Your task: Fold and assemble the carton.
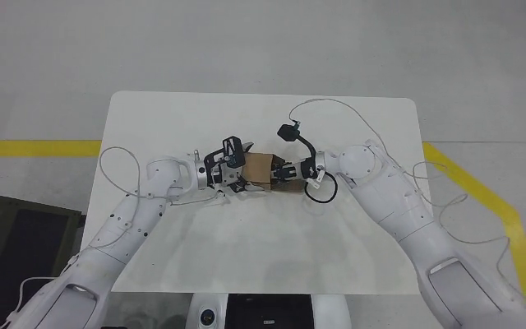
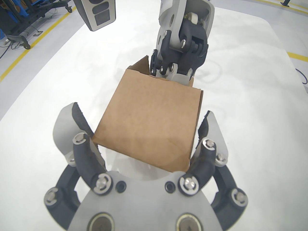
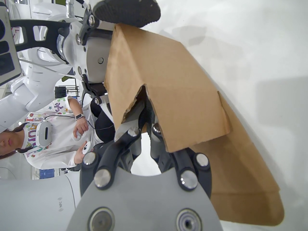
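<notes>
**Carton held at one end, mid-table**

- Left gripper [image 2: 142, 111]: fingers spread to carton width. Black pads [image 2: 83, 121] sit on the two opposite sides of the brown cardboard carton [image 2: 149, 121], not clamping its near end. From the right wrist view, one pad [image 3: 127, 5] is at the carton's edge; the other is hidden behind the cardboard.
- The carton is partly folded into a box shape, with the flat panel facing up. In the top view it sits at the middle of the white rounded table [image 1: 164, 115], between the two grippers [image 1: 261, 169]. Can't tell if its underside rests on the table.
- Right gripper [image 2: 166, 73]: at the carton's far end, fingers pressed together and pinching the cardboard wall there. Its own wrist view shows the fingers [image 3: 134, 121] going into a notch between two flaps. A long loose flap [image 3: 240, 157] fans out beside them towards the table surface.
- The arms come in from opposite sides, with the grippers facing each other across the carton.
- Farther out: a thin white cable [image 1: 329, 103] loops over the back of the table.
- Beyond the table: grey floor with a yellow tape line [image 1: 49, 148].
</notes>
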You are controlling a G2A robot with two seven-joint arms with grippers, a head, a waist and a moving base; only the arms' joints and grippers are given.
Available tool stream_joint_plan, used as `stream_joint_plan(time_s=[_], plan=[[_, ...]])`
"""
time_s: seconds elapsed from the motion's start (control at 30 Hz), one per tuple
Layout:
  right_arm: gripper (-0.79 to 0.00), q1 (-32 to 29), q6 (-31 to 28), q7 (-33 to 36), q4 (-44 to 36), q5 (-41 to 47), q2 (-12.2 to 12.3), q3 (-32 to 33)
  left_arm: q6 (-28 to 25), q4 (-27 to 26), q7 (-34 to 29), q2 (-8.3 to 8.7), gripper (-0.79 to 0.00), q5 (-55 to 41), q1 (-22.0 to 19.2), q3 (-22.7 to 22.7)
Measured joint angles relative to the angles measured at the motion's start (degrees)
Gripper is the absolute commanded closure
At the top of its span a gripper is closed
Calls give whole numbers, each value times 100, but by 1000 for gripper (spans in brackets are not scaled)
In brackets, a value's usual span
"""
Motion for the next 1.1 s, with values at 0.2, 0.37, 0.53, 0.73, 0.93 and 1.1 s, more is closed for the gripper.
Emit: stream_joint_plan(time_s=[0.2,0.37,0.53,0.73,0.93,1.1], plan=[[0,-103,30,-52,64,-13,61,173,-26,-40,-48,5,-785,8,40,-48],[0,-349,260,-61,-174,-194,238,541,-26,-75,-59,8,-785,15,70,-89],[0,-645,522,-106,-656,-518,437,971,-43,-99,-64,12,-785,34,103,-124],[0,-697,738,-187,-1007,-951,524,1136,-67,-147,-92,16,-785,41,144,-159],[0,-460,645,-206,-855,-1119,468,968,-80,-196,-107,19,-785,62,184,-188],[0,-229,493,-100,-566,-1104,397,789,-95,-215,-127,21,-785,77,207,-210]])
